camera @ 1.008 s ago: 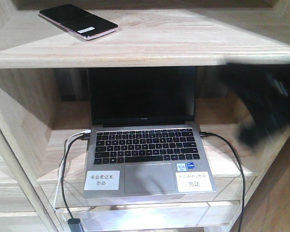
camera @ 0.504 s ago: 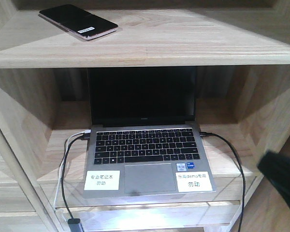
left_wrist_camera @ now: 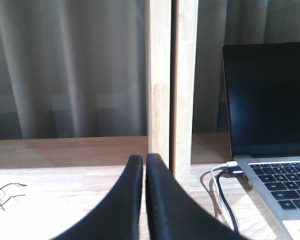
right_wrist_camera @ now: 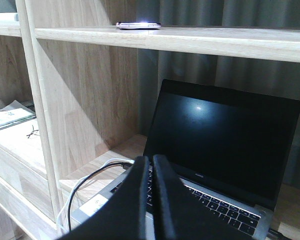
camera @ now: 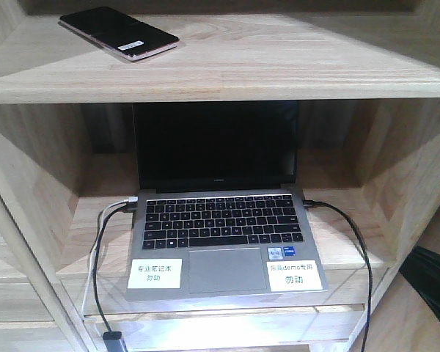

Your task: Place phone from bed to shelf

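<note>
The phone (camera: pixel 119 33), a glossy black slab with a pinkish edge and a white sticker, lies flat on the upper board of the light wooden shelf (camera: pixel 279 66). The right wrist view shows the phone (right_wrist_camera: pixel 138 24) edge-on, high on that board of the shelf (right_wrist_camera: pixel 220 42). My right gripper (right_wrist_camera: pixel 150 161) is shut and empty, low in front of the laptop, well below the phone. My left gripper (left_wrist_camera: pixel 144 159) is shut and empty, facing a wooden upright of the shelf (left_wrist_camera: pixel 171 85). The bed is out of view.
An open grey laptop (camera: pixel 224 242) fills the lower compartment, with cables (camera: pixel 99 249) plugged in at both sides. A dark part of the right arm (camera: pixel 434 282) shows at the lower right. Papers and glasses (right_wrist_camera: pixel 32 132) lie in the compartment to the left.
The dark right arm has dropped from in front of the lower compartment's right side down to the lower right corner of the front view. The phone has not moved.
</note>
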You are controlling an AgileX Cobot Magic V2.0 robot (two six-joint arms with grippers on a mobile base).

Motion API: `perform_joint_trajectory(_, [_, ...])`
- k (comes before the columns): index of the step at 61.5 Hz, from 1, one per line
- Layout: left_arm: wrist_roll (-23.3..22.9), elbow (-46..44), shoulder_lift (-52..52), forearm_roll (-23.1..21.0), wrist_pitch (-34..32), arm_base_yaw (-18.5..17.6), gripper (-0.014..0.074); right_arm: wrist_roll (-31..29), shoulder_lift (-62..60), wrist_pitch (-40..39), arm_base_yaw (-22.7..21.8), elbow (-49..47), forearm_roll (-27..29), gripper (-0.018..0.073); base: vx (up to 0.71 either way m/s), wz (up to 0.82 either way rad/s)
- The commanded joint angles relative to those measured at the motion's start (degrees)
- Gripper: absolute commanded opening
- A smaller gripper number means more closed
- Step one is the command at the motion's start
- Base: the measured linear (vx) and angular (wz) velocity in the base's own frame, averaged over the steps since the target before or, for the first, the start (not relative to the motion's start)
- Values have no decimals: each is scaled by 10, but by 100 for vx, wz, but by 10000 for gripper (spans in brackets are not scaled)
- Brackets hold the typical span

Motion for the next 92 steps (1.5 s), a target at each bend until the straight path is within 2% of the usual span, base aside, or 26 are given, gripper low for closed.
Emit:
perform_joint_trajectory(1, [-5,-14,-4,-6,-41,-2,1,-1,5,-31,-2,-16,9,-5,0,0])
perform_joint_trajectory(35, [-5,-14,-4,-6,-41,-2,1,11,5,-43,-2,-16,-1,-5,0,0])
perform_joint_trajectory(41, [-5,-14,-4,-6,-41,-2,1,63,5,-47,-2,-16,-60,-5,0,0])
perform_joint_trajectory(47, [-5,-14,-4,-6,-41,-2,1,170,5,-47,-2,-16,-155,-5,0,0])
perform_joint_trajectory(58, [-5,-14,-4,-6,-41,-2,1,377,5,-51,-2,-16,-362,-5,0,0])
perform_joint_trajectory(64, [-5,-14,-4,-6,-41,-2,1,452,5,-68,-2,-16,-442,-5,0,0])
perform_joint_trajectory(69, [-5,-14,-4,-6,-41,-2,1,467,5,-80,-2,-16,-457,-5,0,0])
perform_joint_trajectory(79, [-5,-14,-4,-6,-41,-2,1,452,5,-83,-7,-16,-457,-5,0,0])
perform_joint_trajectory(85, [-5,-14,-4,-6,-41,-2,1,444,5,-81,-33,-16,-456,-5,0,0])
perform_joint_trajectory(92, [-5,-14,-4,-6,-41,-2,1,444,5,-67,-87,-16,-456,-5,0,0])
